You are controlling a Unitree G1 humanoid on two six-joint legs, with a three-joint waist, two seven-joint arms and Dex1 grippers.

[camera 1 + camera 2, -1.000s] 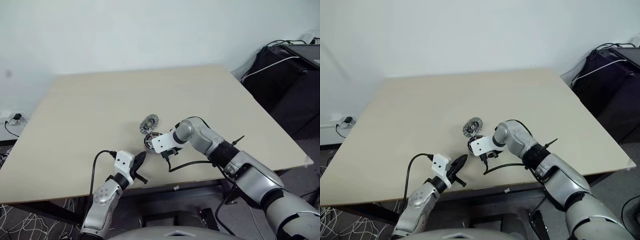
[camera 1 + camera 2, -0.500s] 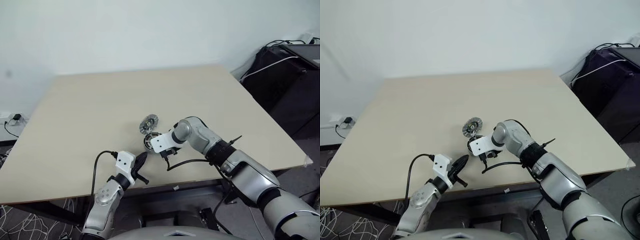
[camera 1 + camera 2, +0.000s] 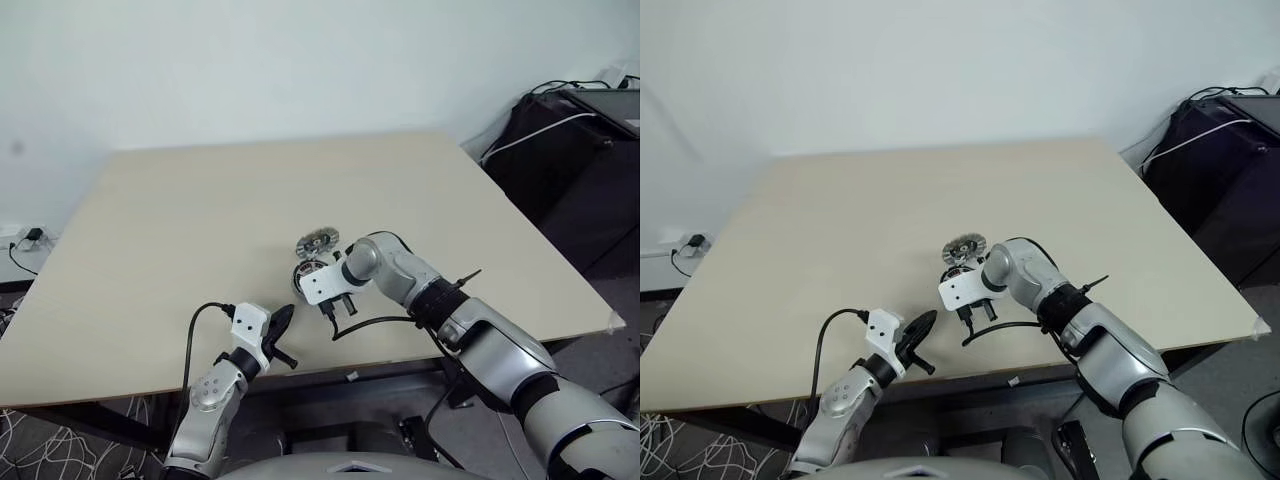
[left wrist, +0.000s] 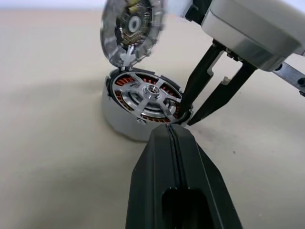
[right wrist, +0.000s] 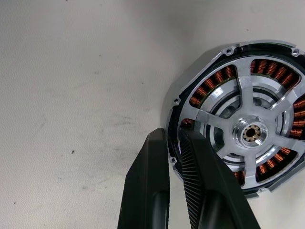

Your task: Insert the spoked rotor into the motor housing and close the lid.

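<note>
Pinching the motor housing (image 5: 238, 129) rim on the table (image 3: 200, 200), my right hand (image 5: 174, 143) had its fingers nearly together; spoked rotor (image 4: 147, 95) sat inside, lid (image 4: 133, 26) tilted up behind. My left hand (image 4: 174, 138) was closed, empty.

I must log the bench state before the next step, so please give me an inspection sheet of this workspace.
Surface: beige table, bare apart from the job's things.
Job's things: spoked rotor sits inside the motor housing; lid stands tilted at the housing's far edge, not closed.
Clutter: nothing seen.
Grippers: right gripper appears to pinch the housing's rim; left gripper shut, empty, near the table's front edge.
Cables: black cable at the left wrist; another under the right arm; floor wires.
Surroundings: white wall, dark equipment.
</note>
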